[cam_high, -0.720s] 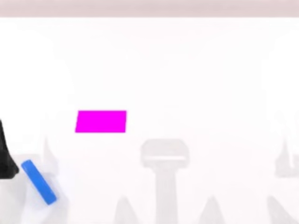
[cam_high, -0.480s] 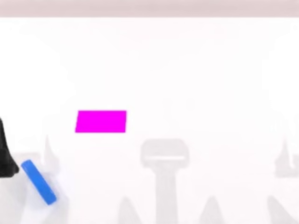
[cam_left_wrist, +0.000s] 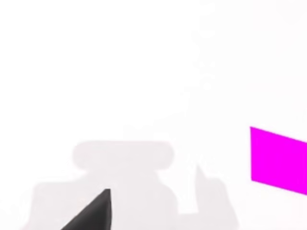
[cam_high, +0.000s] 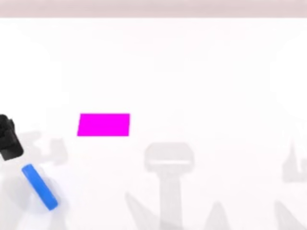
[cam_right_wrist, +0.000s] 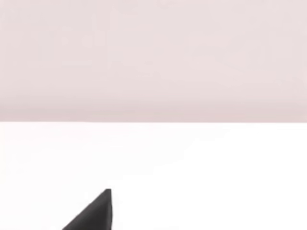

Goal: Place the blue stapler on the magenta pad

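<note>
The blue stapler (cam_high: 40, 187) lies slantwise on the white table near the front left corner, its far end toward the left edge. The magenta pad (cam_high: 103, 124) lies flat farther back and to the right of it, with nothing on it; its edge also shows in the left wrist view (cam_left_wrist: 280, 160). My left gripper (cam_high: 9, 139) shows as a dark block at the table's left edge, just behind the stapler's far end and apart from it. Nothing is held in it. My right gripper shows only as a dark tip in its own wrist view, off the top view.
Grey shadows of the arms fall across the front of the white table (cam_high: 201, 86). The right wrist view looks over the table's far edge to a pale pinkish wall (cam_right_wrist: 153, 57).
My left gripper has moved back from the table's front, along the left edge, and shows more fully. The stapler and the pad have not moved.
</note>
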